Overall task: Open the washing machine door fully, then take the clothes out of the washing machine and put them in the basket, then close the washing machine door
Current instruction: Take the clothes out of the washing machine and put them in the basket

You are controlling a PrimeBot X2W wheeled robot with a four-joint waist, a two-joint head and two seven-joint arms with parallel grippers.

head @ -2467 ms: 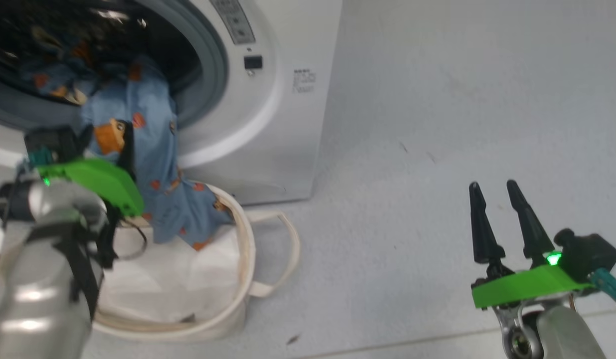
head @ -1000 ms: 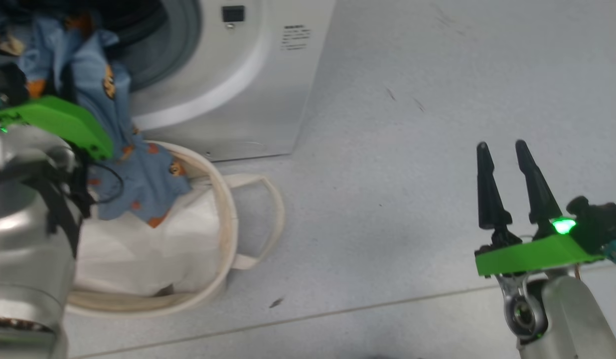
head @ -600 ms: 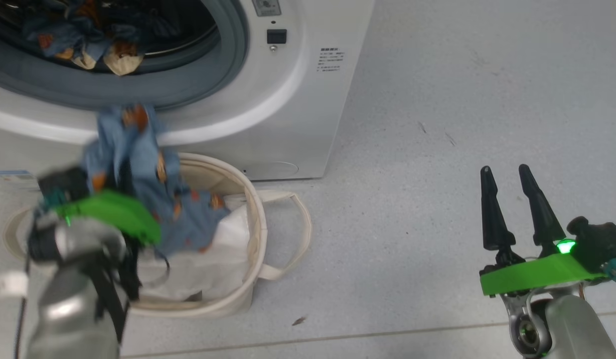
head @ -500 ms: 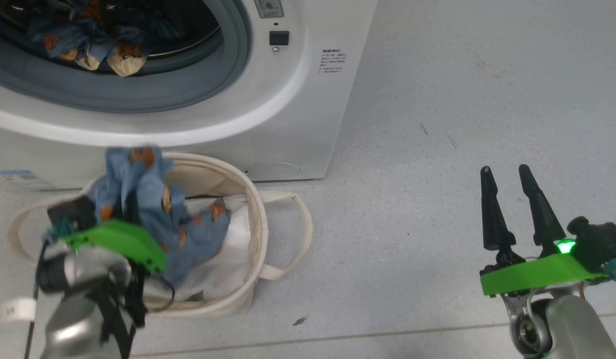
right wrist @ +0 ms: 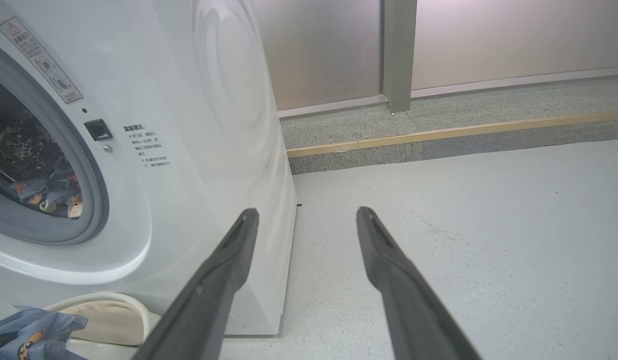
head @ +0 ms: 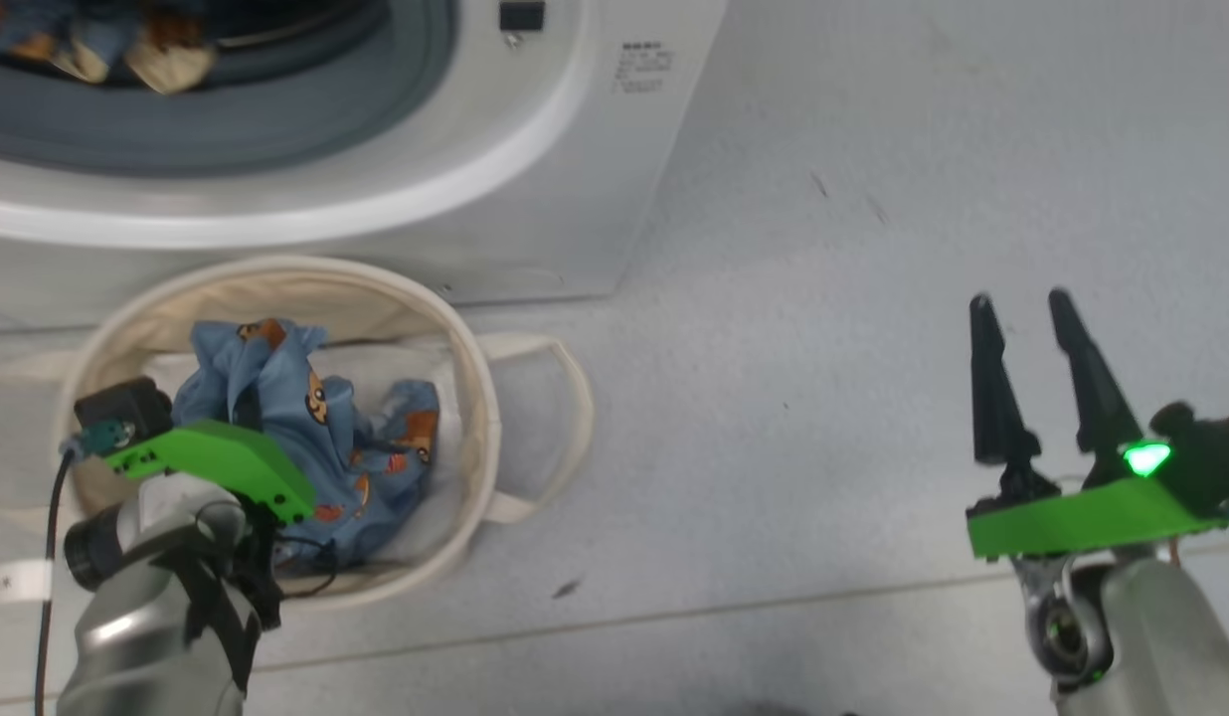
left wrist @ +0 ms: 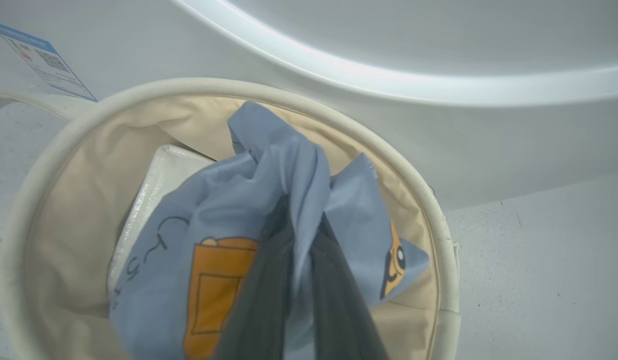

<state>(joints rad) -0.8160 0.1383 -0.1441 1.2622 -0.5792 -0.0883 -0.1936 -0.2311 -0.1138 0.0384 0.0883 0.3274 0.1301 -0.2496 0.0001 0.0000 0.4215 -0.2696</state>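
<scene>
A piece of the clothes [head: 316, 438], soft light-blue fabric printed with orange figures outlined in black, is seen crumpled inside the basket [head: 356, 308], which stands on the floor [head: 823, 398] just before the washing machine [head: 575, 199]. The fabric is pinched between the almost closed fingers of the left gripper [left wrist: 301, 220]. A fold is draped over them and raised to a peak pointing toward the washer's front. The rest is spread downward and, in the head view, rightward over a white sheet [head: 396, 360] in the basket. More of the clothes are seen in the drum opening [head: 227, 129]. The right gripper [head: 1018, 298] is held wide open and empty, well apart above the floor.
</scene>
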